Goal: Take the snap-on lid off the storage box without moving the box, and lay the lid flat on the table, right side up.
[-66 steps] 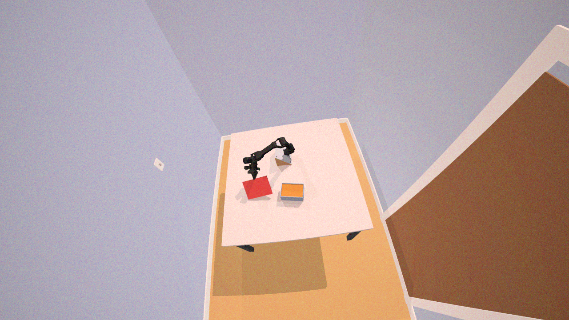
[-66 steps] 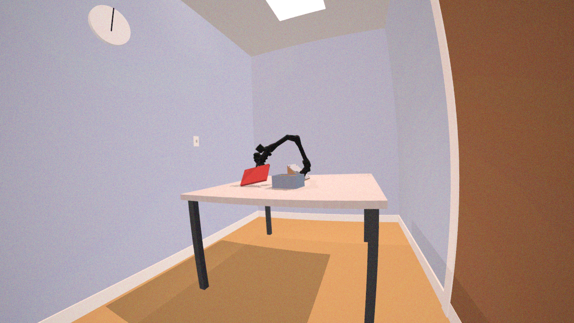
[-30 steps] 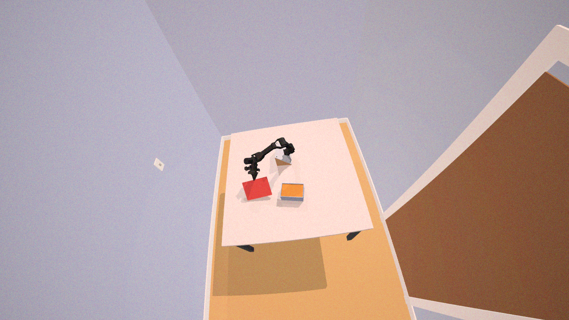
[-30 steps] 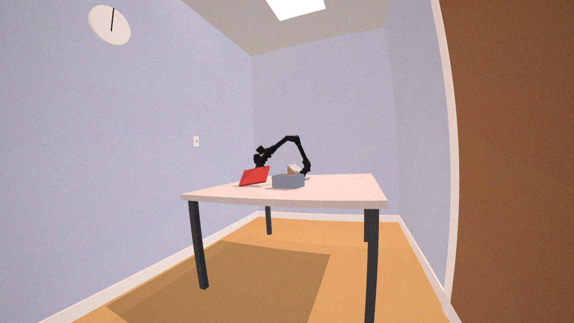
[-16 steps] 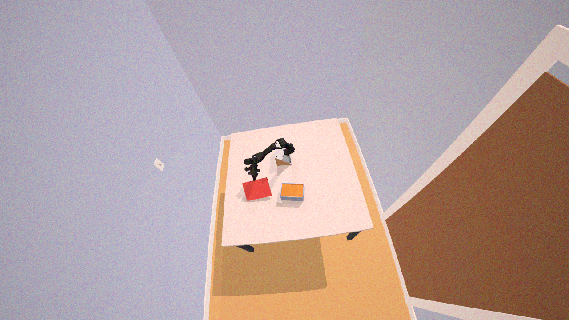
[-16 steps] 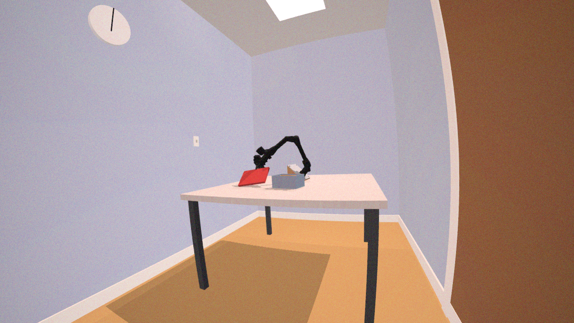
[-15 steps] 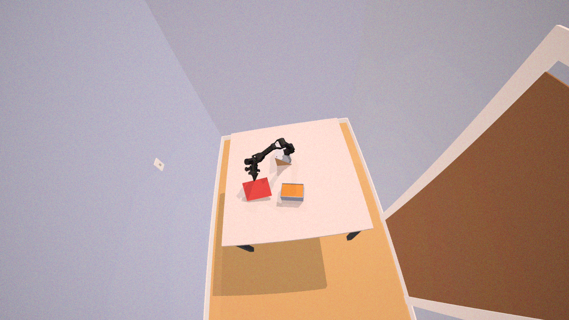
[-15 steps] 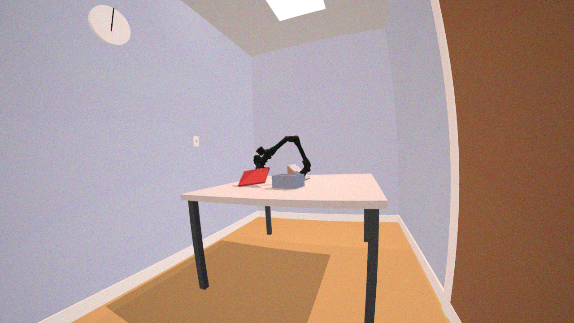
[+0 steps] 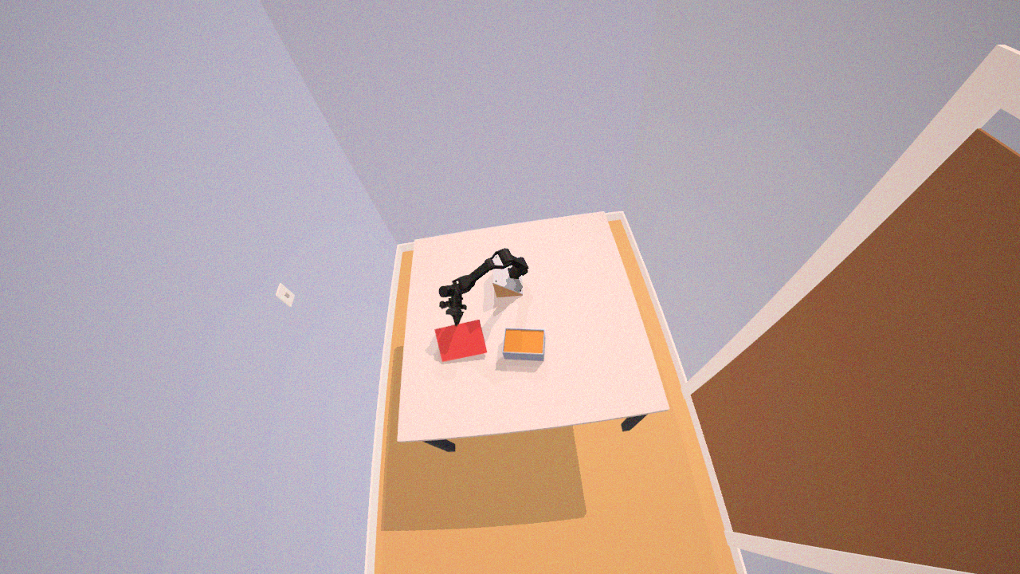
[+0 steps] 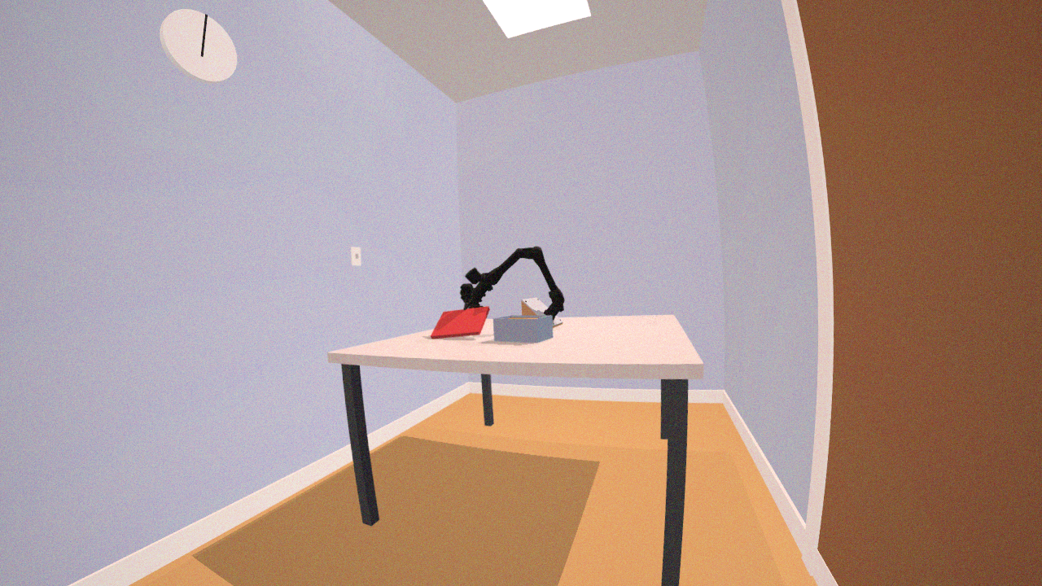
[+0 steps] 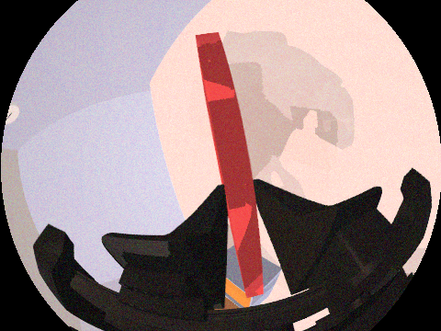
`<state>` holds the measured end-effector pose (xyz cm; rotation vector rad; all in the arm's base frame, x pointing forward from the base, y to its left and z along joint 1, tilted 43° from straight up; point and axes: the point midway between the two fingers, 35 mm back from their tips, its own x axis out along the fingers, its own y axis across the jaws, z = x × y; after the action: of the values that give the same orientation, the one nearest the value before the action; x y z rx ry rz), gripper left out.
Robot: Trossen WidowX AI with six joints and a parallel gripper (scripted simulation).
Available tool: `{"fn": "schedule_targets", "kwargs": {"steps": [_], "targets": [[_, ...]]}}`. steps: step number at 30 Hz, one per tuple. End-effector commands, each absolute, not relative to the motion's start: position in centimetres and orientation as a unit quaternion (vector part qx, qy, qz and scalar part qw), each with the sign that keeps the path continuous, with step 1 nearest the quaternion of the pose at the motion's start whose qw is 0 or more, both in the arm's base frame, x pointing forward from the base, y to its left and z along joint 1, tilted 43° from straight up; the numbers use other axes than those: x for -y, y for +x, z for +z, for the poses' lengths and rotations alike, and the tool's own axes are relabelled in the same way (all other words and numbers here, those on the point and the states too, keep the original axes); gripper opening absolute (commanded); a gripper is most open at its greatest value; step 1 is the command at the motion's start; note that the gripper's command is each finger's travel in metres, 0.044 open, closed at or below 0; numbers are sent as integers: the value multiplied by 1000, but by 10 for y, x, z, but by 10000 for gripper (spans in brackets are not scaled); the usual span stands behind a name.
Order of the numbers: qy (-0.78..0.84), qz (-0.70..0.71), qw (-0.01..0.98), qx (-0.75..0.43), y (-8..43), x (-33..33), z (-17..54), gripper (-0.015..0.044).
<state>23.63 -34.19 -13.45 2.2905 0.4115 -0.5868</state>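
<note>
Red lid (image 9: 462,342) (image 10: 458,322) (image 11: 230,138) gripped in my jaws (image 9: 456,323) (image 10: 470,307), tilted; laying-down step, I judge. Next: lower, level, release.

Pale blue walls (image 9: 156,178) (image 10: 291,146); round clock (image 10: 181,47); orange floor (image 9: 641,499) (image 10: 611,495); bright ceiling panel (image 10: 539,13); pale table, dark legs (image 9: 438,445) (image 10: 359,444).

- Lid (image 9: 461,341) (image 10: 460,322) (image 11: 230,152): plain red, darker where shaded.
- Storage box (image 9: 523,355) (image 10: 522,329): blue-grey outside, orange inside.
- Jaws (image 9: 457,322) (image 10: 470,307): black.
- Counter (image 9: 570,285) (image 10: 597,348) (image 11: 390,92): pale pink top, dark grey legs.
- Floor (image 9: 641,492) (image 10: 626,466): orange-tan.
- Walls (image 9: 178,178) (image 10: 291,181) (image 11: 110,152): lavender-blue.
</note>
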Motion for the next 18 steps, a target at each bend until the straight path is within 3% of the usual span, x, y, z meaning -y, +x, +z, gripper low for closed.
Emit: {"fn": "schedule_targets", "kwargs": {"steps": [1,18], "targets": [[893,-232,345,-170,238,329,-145,0],[893,-232,345,-170,241,320,-155,0]]}}
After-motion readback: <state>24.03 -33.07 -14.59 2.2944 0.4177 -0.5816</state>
